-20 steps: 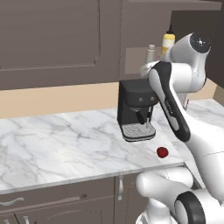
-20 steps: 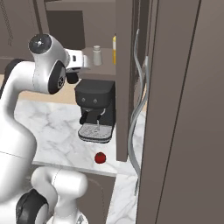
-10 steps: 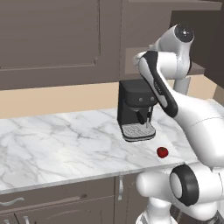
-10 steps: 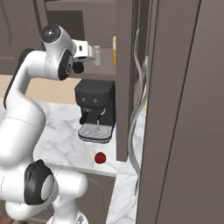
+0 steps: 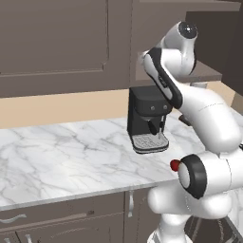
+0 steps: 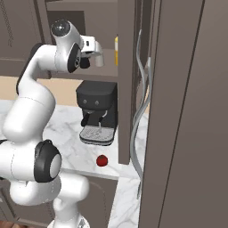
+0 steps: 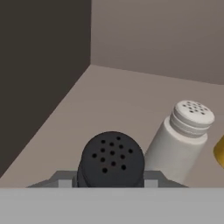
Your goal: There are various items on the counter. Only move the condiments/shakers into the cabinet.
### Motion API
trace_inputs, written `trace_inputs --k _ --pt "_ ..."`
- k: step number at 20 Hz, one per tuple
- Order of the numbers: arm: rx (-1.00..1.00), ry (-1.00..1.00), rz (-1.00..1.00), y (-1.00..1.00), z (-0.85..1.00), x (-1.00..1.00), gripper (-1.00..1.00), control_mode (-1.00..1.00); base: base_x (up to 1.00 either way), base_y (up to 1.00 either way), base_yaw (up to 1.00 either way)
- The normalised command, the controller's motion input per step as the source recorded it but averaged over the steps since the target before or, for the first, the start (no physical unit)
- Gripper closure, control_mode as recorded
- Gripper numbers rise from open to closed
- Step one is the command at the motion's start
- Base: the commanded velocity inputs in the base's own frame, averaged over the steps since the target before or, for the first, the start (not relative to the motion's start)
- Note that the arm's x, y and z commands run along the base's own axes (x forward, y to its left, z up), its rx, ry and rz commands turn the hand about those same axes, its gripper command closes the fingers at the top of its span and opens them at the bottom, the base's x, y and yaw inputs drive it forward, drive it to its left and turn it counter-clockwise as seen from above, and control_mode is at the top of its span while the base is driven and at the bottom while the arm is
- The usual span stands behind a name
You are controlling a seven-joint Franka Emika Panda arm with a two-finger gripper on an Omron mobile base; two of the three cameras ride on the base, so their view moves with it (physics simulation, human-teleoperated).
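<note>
Hand view, nearest first: fingers clamped on a dark shaker w/ a perforated black cap, sitting right at the bottom edge, low over the cabinet shelf. Just beside it, to the right in that view, a white shaker w/ a ridged, holed cap, appearing tilted; gap between the two is small, can't tell if they touch. Sliver of a yellow bottle at the far right edge. Beyond them bare brown shelf, dark side wall on the left, back wall behind. Right base view: arm reaches up into the open cabinet, hand at shelf level next to the white shaker; yellow bottle further in by the cabinet's upright panel. Below, on the marble desk: small red fruit near the front edge, black coffee machine behind it, apart from it. Left base view: same fruit partly hidden by the robot's body, coffee machine further back on the desk.
</note>
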Motion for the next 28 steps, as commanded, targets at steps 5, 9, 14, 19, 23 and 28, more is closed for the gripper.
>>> trace_inputs --k 5,9,14,19,23,28 --pt "0.00 0.00 0.00 0.00 -0.09 0.22 1.00 -1.00 0.00 0.00 0.00" --pt "0.00 0.00 0.00 0.02 -0.11 0.21 1.00 -1.00 0.00 0.00 0.00" --pt "-0.01 -0.01 0.00 0.05 -0.18 0.13 1.00 -1.00 0.00 0.00 0.00" --pt "-0.04 0.00 0.00 0.07 -0.25 0.00 -1.00 -1.00 0.00 0.00 0.00" --pt "-0.02 -0.02 0.00 0.01 -0.02 0.07 -1.00 -1.00 0.00 0.00 0.00" --pt "0.00 -0.01 0.00 0.00 0.00 0.03 -1.00 -1.00 0.00 0.00 0.00"
